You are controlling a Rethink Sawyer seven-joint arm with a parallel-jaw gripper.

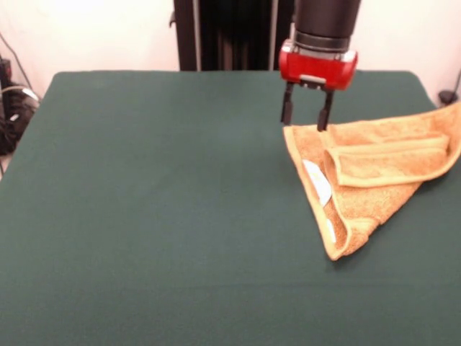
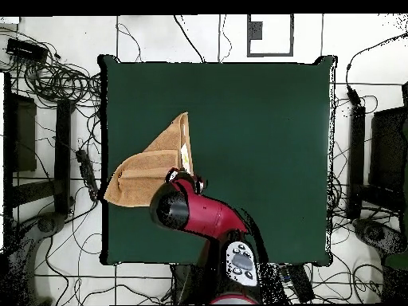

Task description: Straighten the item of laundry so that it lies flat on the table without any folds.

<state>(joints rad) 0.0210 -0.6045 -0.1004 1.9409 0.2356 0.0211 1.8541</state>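
The orange-tan towel (image 1: 374, 173) lies folded into a rough triangle at the right of the dark green table (image 1: 144, 202). One edge is rolled over itself and a white tag (image 1: 317, 182) shows on its left flank. My gripper (image 1: 304, 125) hangs just over the towel's far left corner, fingers apart with green table showing between them; the right fingertip (image 1: 322, 127) is at the towel's edge. In the overhead view the towel (image 2: 151, 163) sits at the table's (image 2: 255, 143) left side, reaching its left edge, and the arm's red head covers most of the gripper (image 2: 185, 177).
Cables and black equipment (image 1: 11, 108) lie off the table's left edge in the front view. Several cables (image 2: 56, 80) spread over the tiled floor around the table. The robot's pedestal (image 2: 235, 267) stands at the table's bottom edge.
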